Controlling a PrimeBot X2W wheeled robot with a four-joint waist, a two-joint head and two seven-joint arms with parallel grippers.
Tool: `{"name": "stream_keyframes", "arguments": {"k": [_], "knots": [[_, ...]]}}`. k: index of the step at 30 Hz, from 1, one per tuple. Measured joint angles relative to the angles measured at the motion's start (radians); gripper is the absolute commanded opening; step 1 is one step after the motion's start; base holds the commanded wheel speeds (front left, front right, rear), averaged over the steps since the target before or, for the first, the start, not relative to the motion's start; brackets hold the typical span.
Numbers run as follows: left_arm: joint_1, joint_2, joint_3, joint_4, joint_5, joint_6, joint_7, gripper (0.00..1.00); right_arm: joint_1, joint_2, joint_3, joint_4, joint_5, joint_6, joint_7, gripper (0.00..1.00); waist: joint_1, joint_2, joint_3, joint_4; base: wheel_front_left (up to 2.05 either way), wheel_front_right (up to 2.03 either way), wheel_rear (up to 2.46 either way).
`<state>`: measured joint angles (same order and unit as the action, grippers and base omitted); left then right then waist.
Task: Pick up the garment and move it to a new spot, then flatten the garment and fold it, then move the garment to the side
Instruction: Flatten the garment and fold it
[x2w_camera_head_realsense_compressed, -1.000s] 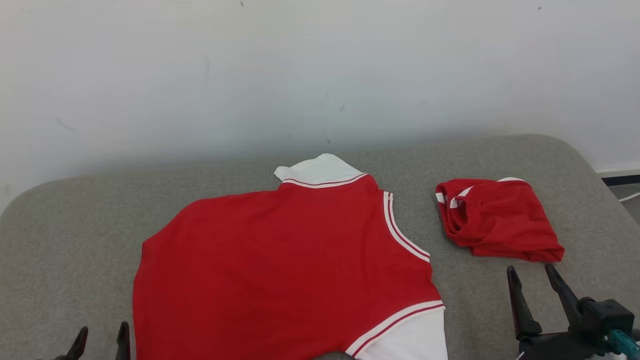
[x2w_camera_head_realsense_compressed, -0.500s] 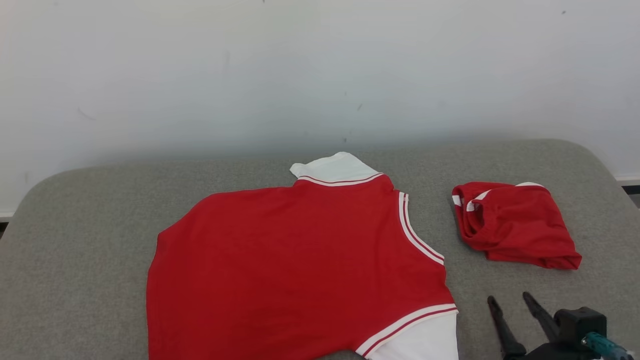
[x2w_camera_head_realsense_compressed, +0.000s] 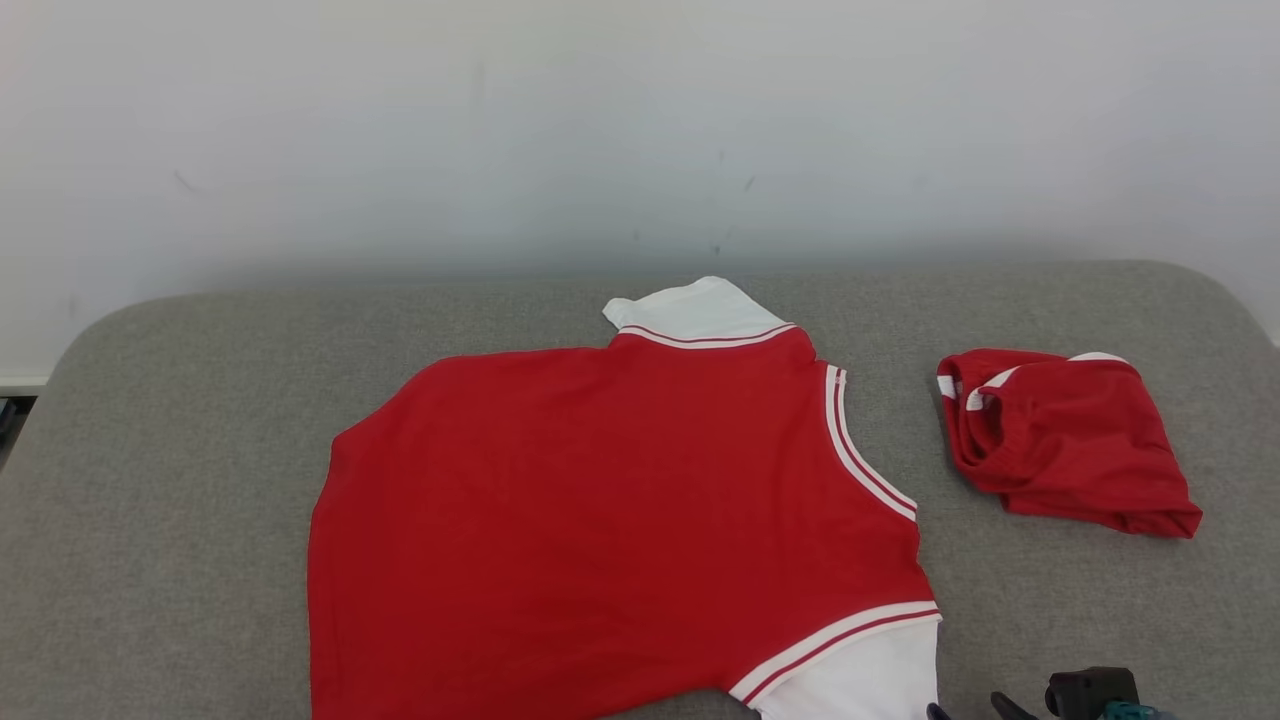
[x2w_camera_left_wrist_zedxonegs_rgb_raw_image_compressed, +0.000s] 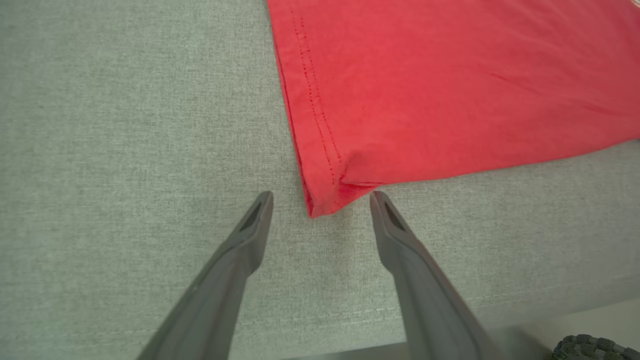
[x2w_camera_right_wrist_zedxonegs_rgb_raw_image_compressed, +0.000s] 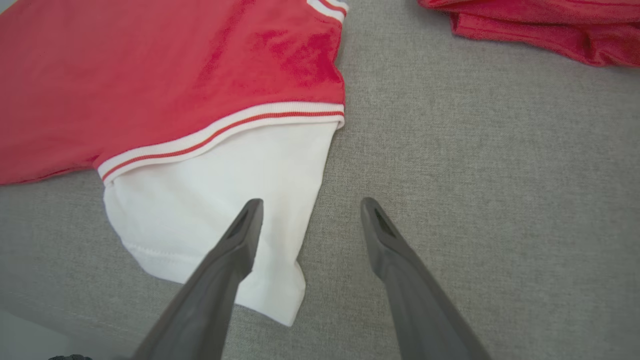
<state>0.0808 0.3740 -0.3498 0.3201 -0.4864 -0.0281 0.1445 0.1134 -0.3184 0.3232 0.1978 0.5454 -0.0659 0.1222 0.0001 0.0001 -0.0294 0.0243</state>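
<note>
- Left gripper (x2w_camera_left_wrist_zedxonegs_rgb_raw_image_compressed: 321, 196): jaws spread wide, nothing held. It hangs over the grey cushion (x2w_camera_left_wrist_zedxonegs_rgb_raw_image_compressed: 125, 125), fingers aimed at the near hem corner of the red shirt (x2w_camera_left_wrist_zedxonegs_rgb_raw_image_compressed: 450, 90).
- In the left wrist view that corner sits right between the two fingertips. I can't tell whether it touches either one.
- The stitched hem runs away from the corner up that view; the near side edge runs off to its right.
- Right gripper (x2w_camera_right_wrist_zedxonegs_rgb_raw_image_compressed: 311, 201): jaws also wide apart, empty. One finger overlaps the near white sleeve (x2w_camera_right_wrist_zedxonegs_rgb_raw_image_compressed: 210, 200) in its wrist view, the other is over bare cushion. The sleeve's outer edge falls between them.
- Head view: the right gripper (x2w_camera_head_realsense_compressed: 968, 706) just shows at the bottom edge, beside the near sleeve (x2w_camera_head_realsense_compressed: 860, 680).
- The shirt (x2w_camera_head_realsense_compressed: 620, 500) lies flat and spread on the cushion (x2w_camera_head_realsense_compressed: 200, 400), centre to near side, and runs off the bottom of the head view.
- Long axis is roughly left-right across the cushion, slightly skewed. The hem is toward the robot's left, the striped neck trim (x2w_camera_head_realsense_compressed: 870, 450) toward its right.
- Sleeves lie across that axis: the far white sleeve (x2w_camera_head_realsense_compressed: 700, 310) points at the wall (x2w_camera_head_realsense_compressed: 600, 120), the near one points toward the robot.
- A red-and-white stripe band (x2w_camera_right_wrist_zedxonegs_rgb_raw_image_compressed: 220, 132) marks where the near sleeve meets the red body.
- A second red garment (x2w_camera_head_realsense_compressed: 1070, 440) sits folded in a lump to the right of the shirt, apart from it, with grey cushion between.
</note>
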Motion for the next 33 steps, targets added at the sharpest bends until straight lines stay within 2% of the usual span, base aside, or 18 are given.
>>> {"name": "stream_keyframes", "arguments": {"k": [10, 25, 27, 28, 29, 30, 31, 32, 33], "knots": [[-0.053, -0.019, -0.004, 0.063, -0.031, -0.026, 0.019, 1.00, 0.000, 0.004, 0.035, 0.010, 0.017, 0.000, 0.121, 1.00, 0.0000, 0.0000, 0.013, 0.004, 0.00, 0.00, 0.00], [-0.130, -0.049, -0.021, 0.187, -0.050, -0.061, 0.023, 1.00, -0.032, 0.021, 0.077, 0.031, 0.008, -0.011, 0.222, 1.00, -0.0001, 0.0000, 0.028, 0.012, 0.00, 0.00, 0.00], [-0.134, -0.052, -0.022, 0.195, -0.050, -0.061, 0.022, 0.90, -0.041, 0.021, 0.084, 0.036, 0.006, -0.014, 0.231, 1.00, -0.0001, 0.0000, 0.029, 0.013, 0.00, 0.00, 0.00], [-0.136, -0.053, -0.022, 0.202, -0.050, -0.062, 0.020, 0.73, -0.043, 0.022, 0.085, 0.038, 0.005, -0.014, 0.233, 1.00, -0.0002, -0.0001, 0.029, 0.013, 0.00, 0.00, 0.00], [-0.140, -0.053, -0.022, 0.210, -0.051, -0.062, 0.017, 0.45, -0.046, 0.023, 0.086, 0.041, 0.005, -0.014, 0.238, 1.00, -0.0001, -0.0001, 0.030, 0.013, 0.00, 0.00, 0.00], [-0.147, -0.054, -0.024, 0.220, -0.051, -0.063, 0.014, 0.37, -0.051, 0.024, 0.090, 0.047, 0.004, -0.015, 0.240, 0.89, -0.0001, -0.0001, 0.031, 0.014, 0.00, 0.00, 0.00], [-0.152, -0.056, -0.026, 0.226, -0.051, -0.070, 0.013, 0.23, -0.058, 0.024, 0.093, 0.053, 0.000, -0.015, 0.245, 0.31, -0.0002, -0.0001, 0.032, 0.014, 0.00, 0.00, 0.00], [-0.155, -0.059, -0.029, 0.231, -0.051, -0.070, 0.012, 0.11, -0.063, 0.025, 0.094, 0.054, -0.001, -0.015, 0.248, 0.00, -0.0001, -0.0001, 0.032, 0.014, 0.00, 0.00, 0.00], [-0.155, -0.059, -0.029, 0.231, -0.051, -0.070, 0.012, 0.00, -0.063, 0.025, 0.094, 0.054, -0.001, -0.015, 0.248, 0.00, -0.0001, -0.0001, 0.032, 0.014, 0.00, 0.00, 0.00]]}}
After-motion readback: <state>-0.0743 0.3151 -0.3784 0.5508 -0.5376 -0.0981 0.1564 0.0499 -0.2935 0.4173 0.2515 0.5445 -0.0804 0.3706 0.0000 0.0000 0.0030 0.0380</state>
